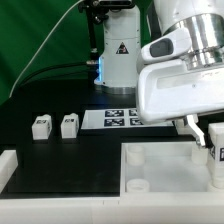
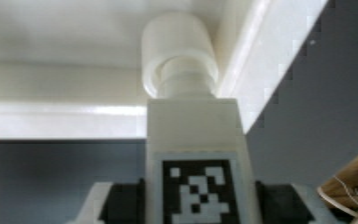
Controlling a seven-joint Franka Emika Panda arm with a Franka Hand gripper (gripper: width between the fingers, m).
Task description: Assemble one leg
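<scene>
A small white leg [image 1: 216,150] is held clamped in the Panda arm's two-finger gripper [image 1: 211,147], at the edge of the large white tray [image 1: 165,172] that lies toward the exterior view's right. The leg is kept upright there, just over the tray's surface; whether it touches the tray cannot be told.

In the wrist view, the same leg [image 2: 197,130] is seen with its black-and-white square tag [image 2: 202,192] facing the camera and a grey finger [image 2: 119,205] pressed against each side of it. Its far end is pointed at a round socket [image 2: 179,55] raised from the tray [image 2: 51,95], and appears to meet it, though contact is not clear.

Beyond the tray, toward the exterior view's left, one loose leg [image 1: 41,125] and a second loose leg [image 1: 69,124] are left lying side by side on the black table [image 1: 60,150], well apart from the tray. The marker board [image 1: 115,119] is laid flat just behind the tray, between the tray and a green backdrop [image 1: 40,40].
</scene>
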